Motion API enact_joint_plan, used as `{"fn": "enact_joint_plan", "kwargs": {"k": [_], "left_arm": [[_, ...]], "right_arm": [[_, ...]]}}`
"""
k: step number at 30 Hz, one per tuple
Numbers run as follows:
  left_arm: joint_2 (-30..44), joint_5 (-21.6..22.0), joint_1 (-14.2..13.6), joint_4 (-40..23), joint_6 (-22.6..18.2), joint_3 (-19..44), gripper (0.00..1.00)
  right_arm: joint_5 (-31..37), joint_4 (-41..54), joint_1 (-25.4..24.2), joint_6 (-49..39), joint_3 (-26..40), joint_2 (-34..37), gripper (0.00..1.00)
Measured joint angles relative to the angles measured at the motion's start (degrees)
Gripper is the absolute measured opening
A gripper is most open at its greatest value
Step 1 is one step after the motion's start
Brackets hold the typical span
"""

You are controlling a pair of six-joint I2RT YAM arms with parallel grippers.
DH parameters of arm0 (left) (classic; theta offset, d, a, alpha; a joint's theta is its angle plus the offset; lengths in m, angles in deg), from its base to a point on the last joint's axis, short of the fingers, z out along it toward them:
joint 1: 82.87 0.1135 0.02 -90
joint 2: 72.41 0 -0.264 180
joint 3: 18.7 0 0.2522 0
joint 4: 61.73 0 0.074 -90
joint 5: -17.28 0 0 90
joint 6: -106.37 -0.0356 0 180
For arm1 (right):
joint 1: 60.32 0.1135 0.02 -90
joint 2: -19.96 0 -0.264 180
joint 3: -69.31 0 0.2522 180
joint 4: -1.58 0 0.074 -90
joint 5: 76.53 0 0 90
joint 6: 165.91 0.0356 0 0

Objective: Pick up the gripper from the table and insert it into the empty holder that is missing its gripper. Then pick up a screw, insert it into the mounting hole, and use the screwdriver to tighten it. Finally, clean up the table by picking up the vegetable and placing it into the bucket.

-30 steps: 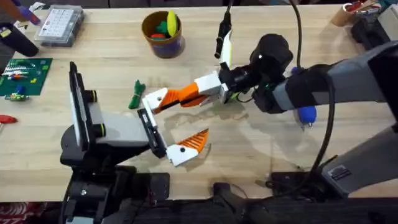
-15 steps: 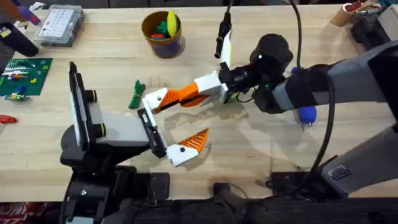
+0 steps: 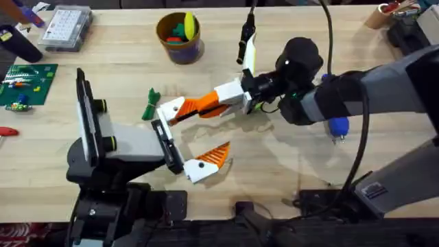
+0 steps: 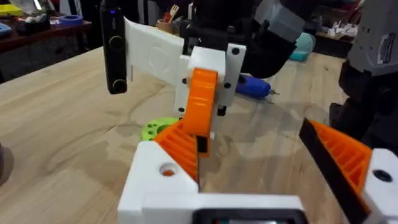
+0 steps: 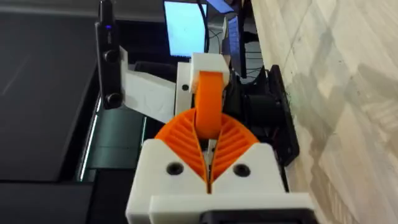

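Overhead — right gripper (image 3: 214,103) hides the gripper (image 3: 193,106) tip.

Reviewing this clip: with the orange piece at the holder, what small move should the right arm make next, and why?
Probably a short push along the holder's length, staying clamped. The right gripper is shut on the orange gripper piece, whose end sits in the holder. Orange shows through the mounting hole, but no screw is in it, so releasing now might let it slip.
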Motion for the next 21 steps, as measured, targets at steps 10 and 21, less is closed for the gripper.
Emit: {"fn": "enact_joint_plan", "kwargs": {"k": [10,21], "left_arm": [[0.0,0.19,0.0,0.02,0.01,0.0,0.986],[-0.01,0.35,0.0,0.02,-0.01,0.0,0.986]], "right_arm": [[0.54,0.0,0.07,0.0,0.0,0.0,0.011],[0.85,0.0,0.11,0.0,0.0,0.0,0.011]]}}
